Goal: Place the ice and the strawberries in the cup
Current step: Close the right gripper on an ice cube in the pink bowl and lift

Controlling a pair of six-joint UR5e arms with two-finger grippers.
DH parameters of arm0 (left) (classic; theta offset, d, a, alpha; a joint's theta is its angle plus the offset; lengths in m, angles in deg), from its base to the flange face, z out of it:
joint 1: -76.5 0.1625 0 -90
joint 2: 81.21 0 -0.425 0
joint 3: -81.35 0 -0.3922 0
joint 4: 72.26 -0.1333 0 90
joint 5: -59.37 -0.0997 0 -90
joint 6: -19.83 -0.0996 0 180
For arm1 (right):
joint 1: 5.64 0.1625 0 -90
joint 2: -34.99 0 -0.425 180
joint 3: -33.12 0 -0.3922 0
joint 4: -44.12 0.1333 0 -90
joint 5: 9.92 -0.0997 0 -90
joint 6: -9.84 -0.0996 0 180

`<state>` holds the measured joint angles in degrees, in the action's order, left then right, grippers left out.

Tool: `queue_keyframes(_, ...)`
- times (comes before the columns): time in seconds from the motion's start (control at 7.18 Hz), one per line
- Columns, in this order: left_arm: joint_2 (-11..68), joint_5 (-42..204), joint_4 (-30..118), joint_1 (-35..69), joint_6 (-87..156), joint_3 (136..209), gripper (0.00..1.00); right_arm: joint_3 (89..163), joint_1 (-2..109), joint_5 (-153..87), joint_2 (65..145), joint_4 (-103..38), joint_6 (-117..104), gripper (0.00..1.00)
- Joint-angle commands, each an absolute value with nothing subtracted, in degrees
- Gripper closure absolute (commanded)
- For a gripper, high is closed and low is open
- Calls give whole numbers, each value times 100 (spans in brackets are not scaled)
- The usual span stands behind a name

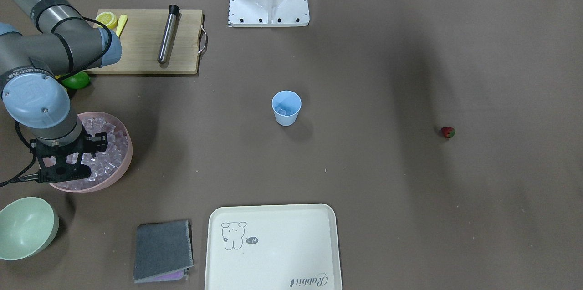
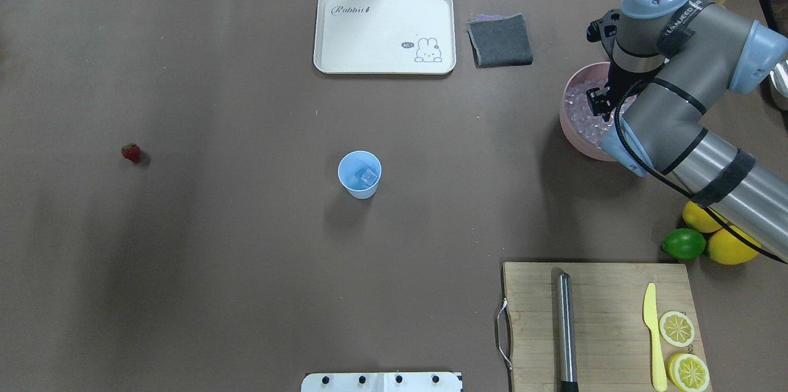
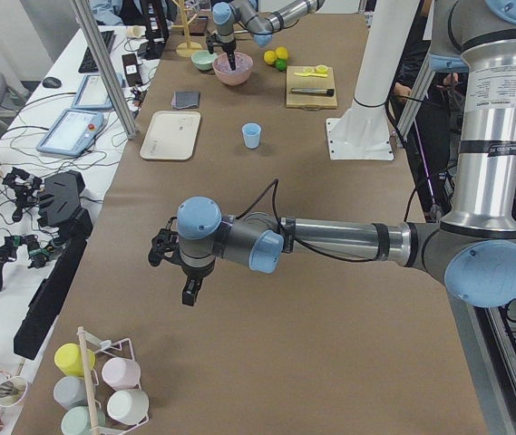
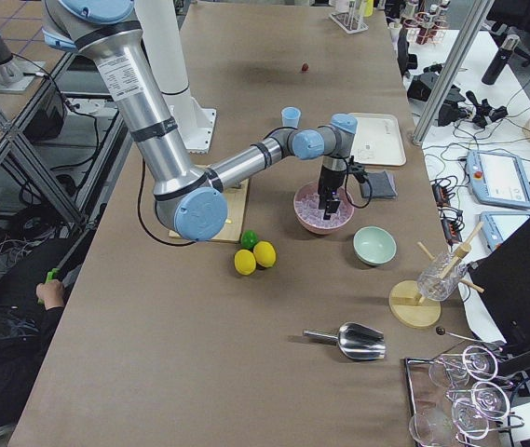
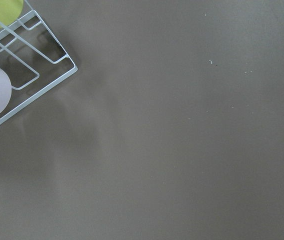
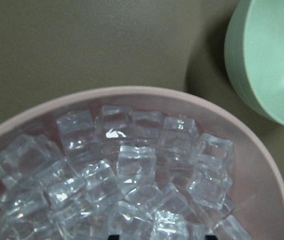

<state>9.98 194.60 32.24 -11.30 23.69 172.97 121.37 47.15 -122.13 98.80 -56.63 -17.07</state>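
The pale-blue cup stands upright mid-table, with one ice cube in it. The ice fills the pink bowl as a pile of clear cubes. My right gripper hangs just over that pile, and its jaws look open and empty. The red strawberry lies alone on the table far from the cup, on my left side. My left gripper hovers over bare table near my left end. I cannot tell if it is open or shut.
A mint-green bowl sits beside the pink bowl. A cutting board holds a metal rod, a yellow knife and lemon halves. A lime, a grey cloth and a cream tray are nearby. A cup rack lies below my left wrist.
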Motion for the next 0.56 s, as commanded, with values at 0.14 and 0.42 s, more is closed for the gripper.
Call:
queue_keyframes(0.14,993,19463,3225,-1130,2361,17310,2,12154,4718,-12207,9933,-5669,-1706,39)
queue_keyframes(0.42,993,19464,3224,-1130,2361,17310,2,12154,4718,-12215,9933,-5660,-1680,83)
